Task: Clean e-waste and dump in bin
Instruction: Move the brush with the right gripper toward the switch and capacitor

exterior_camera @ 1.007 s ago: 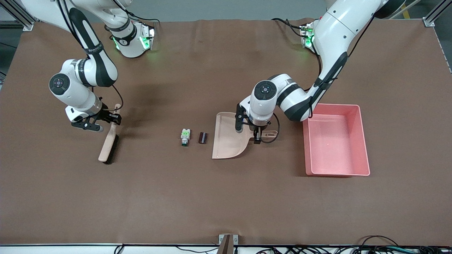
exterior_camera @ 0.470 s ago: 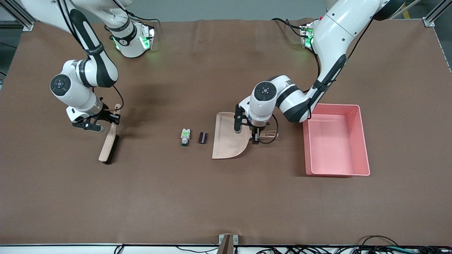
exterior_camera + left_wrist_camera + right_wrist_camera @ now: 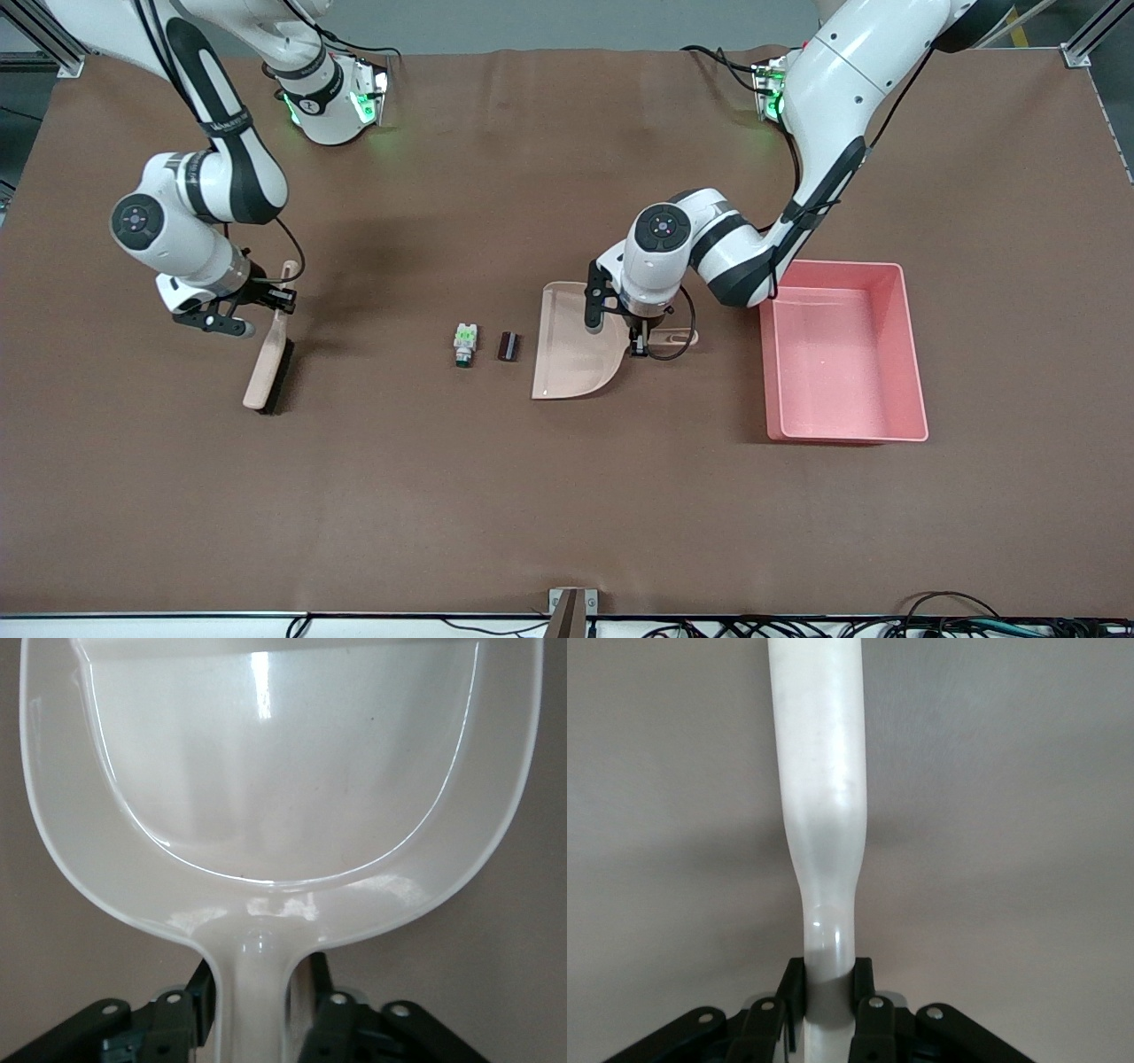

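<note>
Two e-waste pieces lie mid-table: a white blocky part with green marks (image 3: pixel 464 344) and a dark stubby cylinder (image 3: pixel 508 346) beside it. The beige dustpan (image 3: pixel 571 346) lies flat next to the cylinder, its mouth toward it. My left gripper (image 3: pixel 640 341) straddles the dustpan's handle. In the left wrist view (image 3: pixel 259 979) one finger touches the handle and a slim gap shows at the other. The dustpan (image 3: pixel 283 771) fills that view. My right gripper (image 3: pixel 279 301) is shut on the handle of a beige brush (image 3: pixel 266 363), also seen in the right wrist view (image 3: pixel 828 979). The pink bin (image 3: pixel 912 354) is empty.
The bin stands at the left arm's end of the table, beside the dustpan's handle. The brush (image 3: pixel 819 771) slants down to the brown table cover toward the right arm's end, well apart from the e-waste.
My right arm has shifted a little toward its own end of the table, taking the brush with it. My left gripper has edged slightly along the handle toward the pan. The dustpan and e-waste have not moved.
</note>
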Robot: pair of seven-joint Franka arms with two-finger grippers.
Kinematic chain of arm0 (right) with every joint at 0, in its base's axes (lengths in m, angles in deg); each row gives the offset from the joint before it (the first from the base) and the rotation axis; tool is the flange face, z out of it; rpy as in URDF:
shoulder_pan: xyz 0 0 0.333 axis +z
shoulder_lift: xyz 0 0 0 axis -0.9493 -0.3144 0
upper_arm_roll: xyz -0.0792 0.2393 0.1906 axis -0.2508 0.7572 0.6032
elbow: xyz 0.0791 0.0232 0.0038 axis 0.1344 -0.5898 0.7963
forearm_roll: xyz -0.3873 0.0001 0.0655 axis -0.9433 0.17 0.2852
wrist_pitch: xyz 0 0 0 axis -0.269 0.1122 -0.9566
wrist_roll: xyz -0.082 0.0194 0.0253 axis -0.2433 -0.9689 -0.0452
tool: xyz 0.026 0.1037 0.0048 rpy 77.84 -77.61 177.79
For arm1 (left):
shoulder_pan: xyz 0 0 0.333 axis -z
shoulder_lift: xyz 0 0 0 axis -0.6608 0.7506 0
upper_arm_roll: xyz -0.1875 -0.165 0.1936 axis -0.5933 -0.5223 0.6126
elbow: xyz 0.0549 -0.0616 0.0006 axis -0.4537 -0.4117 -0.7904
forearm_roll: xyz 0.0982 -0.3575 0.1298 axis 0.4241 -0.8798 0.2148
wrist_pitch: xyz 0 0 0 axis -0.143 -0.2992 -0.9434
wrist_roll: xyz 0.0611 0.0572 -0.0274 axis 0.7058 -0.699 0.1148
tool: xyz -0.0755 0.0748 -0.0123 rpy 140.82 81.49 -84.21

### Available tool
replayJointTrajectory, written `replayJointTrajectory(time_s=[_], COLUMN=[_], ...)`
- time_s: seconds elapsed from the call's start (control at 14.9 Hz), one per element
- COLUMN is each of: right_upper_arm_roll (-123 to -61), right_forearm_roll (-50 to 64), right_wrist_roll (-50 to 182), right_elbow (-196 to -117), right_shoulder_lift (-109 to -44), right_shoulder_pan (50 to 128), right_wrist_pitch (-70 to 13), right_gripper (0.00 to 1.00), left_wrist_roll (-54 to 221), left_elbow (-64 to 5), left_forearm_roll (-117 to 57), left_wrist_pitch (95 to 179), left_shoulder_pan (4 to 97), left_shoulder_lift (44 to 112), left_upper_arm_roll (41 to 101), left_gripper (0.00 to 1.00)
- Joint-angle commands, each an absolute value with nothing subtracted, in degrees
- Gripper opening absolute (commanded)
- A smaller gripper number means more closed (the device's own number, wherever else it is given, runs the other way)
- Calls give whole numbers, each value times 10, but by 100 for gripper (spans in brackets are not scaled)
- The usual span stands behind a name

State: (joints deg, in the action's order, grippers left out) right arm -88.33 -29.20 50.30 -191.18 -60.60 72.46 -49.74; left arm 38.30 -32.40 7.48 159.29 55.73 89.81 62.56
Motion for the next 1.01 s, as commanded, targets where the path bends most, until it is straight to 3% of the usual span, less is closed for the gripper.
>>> replayJointTrajectory(time_s=[0.0,0.2,0.54,0.94], right_upper_arm_roll=[-879,-876,-876,-877], right_forearm_roll=[-286,-285,-256,-207], right_wrist_roll=[494,487,331,294], right_elbow=[-1828,-1784,-1760,-1747], right_shoulder_lift=[-583,-581,-590,-626], right_shoulder_pan=[723,748,862,947], right_wrist_pitch=[-382,-341,-338,-364], right_gripper=[0,0,0,0], left_wrist_roll=[379,379,385,385], left_elbow=[-315,-314,-313,-258], left_forearm_roll=[87,87,86,84], left_wrist_pitch=[1593,1593,1591,1502], left_shoulder_pan=[557,557,550,569], left_shoulder_lift=[905,907,900,898], left_upper_arm_roll=[622,622,622,622], left_gripper=[35,26,13,10])
